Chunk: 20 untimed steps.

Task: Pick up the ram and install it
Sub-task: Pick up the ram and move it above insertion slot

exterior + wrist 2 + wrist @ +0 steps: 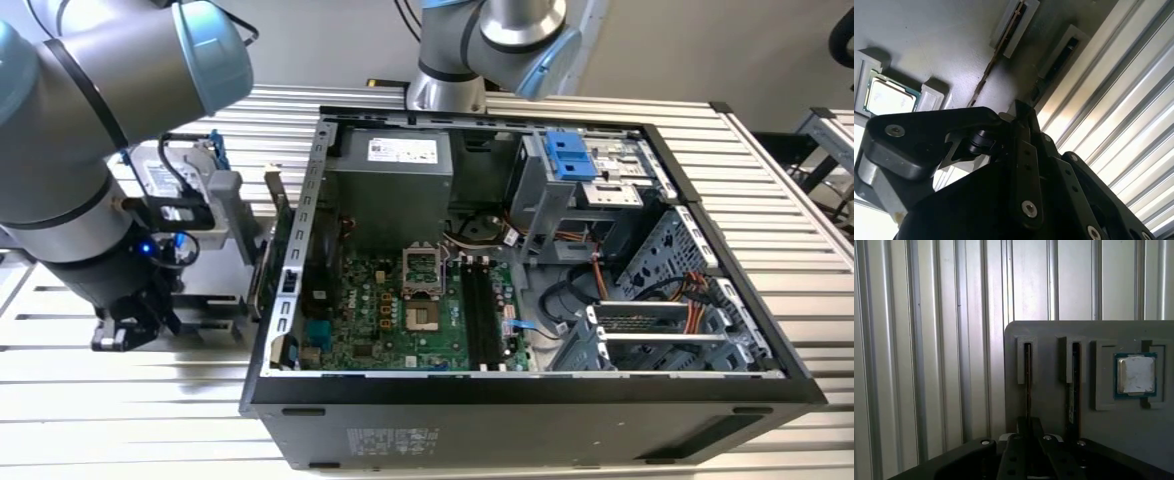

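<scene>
Hand point(1029, 432) low over the grey tray point(1049, 335), in line with the ram point(1027, 380) standing on edge in its tray slot; grip state impossible to tell. Pick-up stage, seemingly, calling for a square hold and straight lift. Counted on the tray: two sticks, including a second stick point(1072, 385), and one processor point(1135, 374).

The worktop point(120, 420) is pale silver, with a pattern of long parallel ribs. The computer case point(534, 425) is black outside and grey metal inside. Its motherboard point(387, 320) is green, and a drive bracket point(570, 155) is bright blue. The arm point(80, 170) is silver-grey with light blue caps. The gripper point(1029, 424) is black. The holder point(1049, 405) is plain matt grey. The ram point(1027, 375) is a thin dark line in it. The processor point(1136, 374) is silver with a green-blue border.
</scene>
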### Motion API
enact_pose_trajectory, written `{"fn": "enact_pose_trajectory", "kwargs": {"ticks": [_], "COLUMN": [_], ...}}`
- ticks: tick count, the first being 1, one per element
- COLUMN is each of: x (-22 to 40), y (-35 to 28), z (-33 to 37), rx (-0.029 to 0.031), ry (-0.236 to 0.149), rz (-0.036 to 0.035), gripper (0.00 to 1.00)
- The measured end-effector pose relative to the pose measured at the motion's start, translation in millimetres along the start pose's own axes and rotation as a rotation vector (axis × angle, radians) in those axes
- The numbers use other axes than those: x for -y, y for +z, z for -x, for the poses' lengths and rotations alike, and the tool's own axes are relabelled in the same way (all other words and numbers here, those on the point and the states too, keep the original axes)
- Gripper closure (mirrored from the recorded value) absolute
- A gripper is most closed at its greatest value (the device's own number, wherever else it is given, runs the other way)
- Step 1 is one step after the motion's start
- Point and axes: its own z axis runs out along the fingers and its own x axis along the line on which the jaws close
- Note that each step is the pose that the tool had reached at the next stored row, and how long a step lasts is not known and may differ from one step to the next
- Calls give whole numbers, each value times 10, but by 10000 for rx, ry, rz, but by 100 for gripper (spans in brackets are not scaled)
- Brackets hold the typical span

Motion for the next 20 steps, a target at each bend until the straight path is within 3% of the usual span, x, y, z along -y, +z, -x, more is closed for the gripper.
{"fn": "enact_pose_trajectory", "kwargs": {"ticks": [9, 20], "x": [-1, -2], "y": [-59, -274], "z": [2, 12], "rx": [-1, 1], "ry": [-1, 0], "rz": [1, 0], "gripper": [100, 100]}}
